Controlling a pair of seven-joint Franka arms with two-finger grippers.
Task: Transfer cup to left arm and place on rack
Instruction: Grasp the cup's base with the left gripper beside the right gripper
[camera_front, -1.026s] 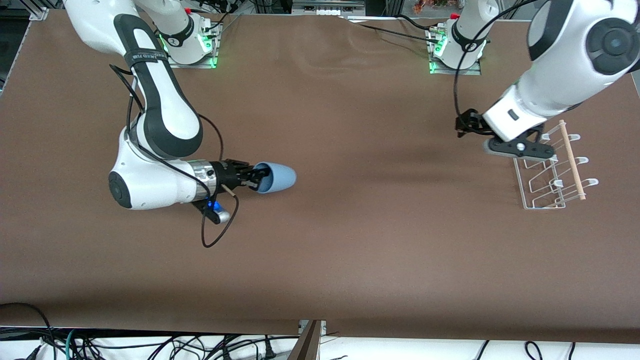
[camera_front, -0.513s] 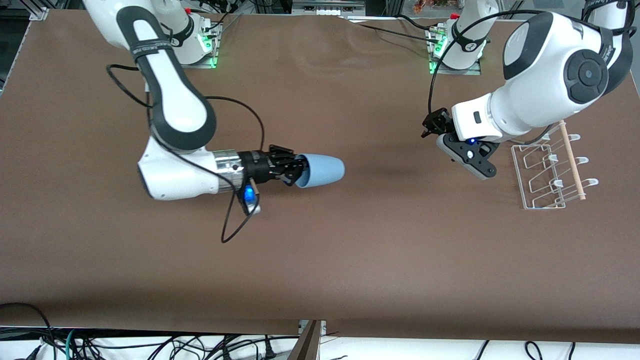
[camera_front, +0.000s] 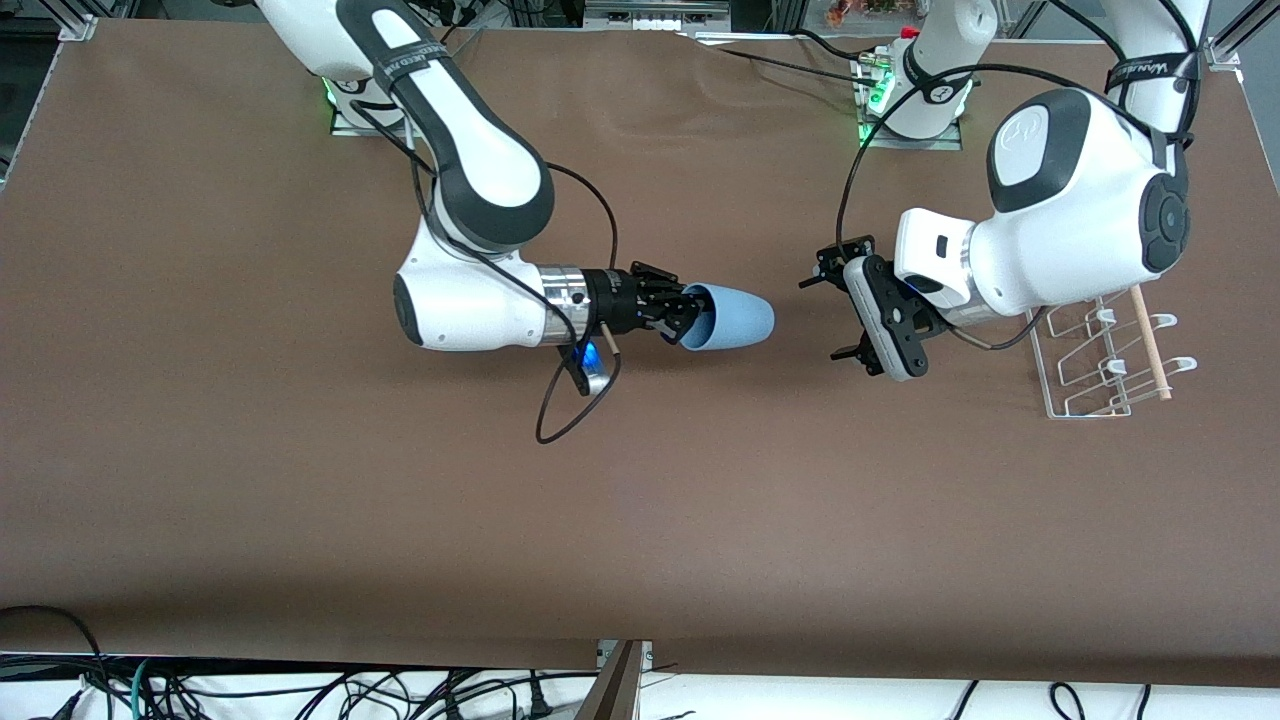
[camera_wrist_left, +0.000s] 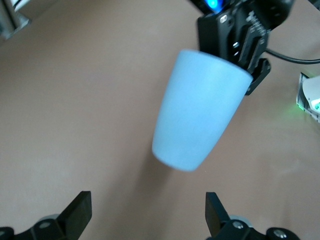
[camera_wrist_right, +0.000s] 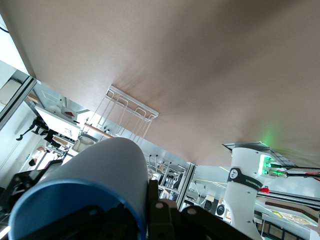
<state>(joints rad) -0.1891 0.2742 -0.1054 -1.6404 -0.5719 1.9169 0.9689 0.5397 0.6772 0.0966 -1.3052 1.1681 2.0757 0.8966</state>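
We see the right tool (camera_front: 688, 312) clamped on the rim of the cup (camera_front: 735, 318), held sideways over the middle of the desk (camera_front: 640, 520). The left tool (camera_front: 835, 318) faces it, fingers spread wide and empty, beside the rack (camera_front: 1100, 360).

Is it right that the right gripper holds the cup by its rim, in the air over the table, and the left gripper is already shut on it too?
Not quite. The right gripper does hold the cup by its rim over the table, but the left gripper is open and apart from it. The left wrist view shows its fingers spread short of the cup.
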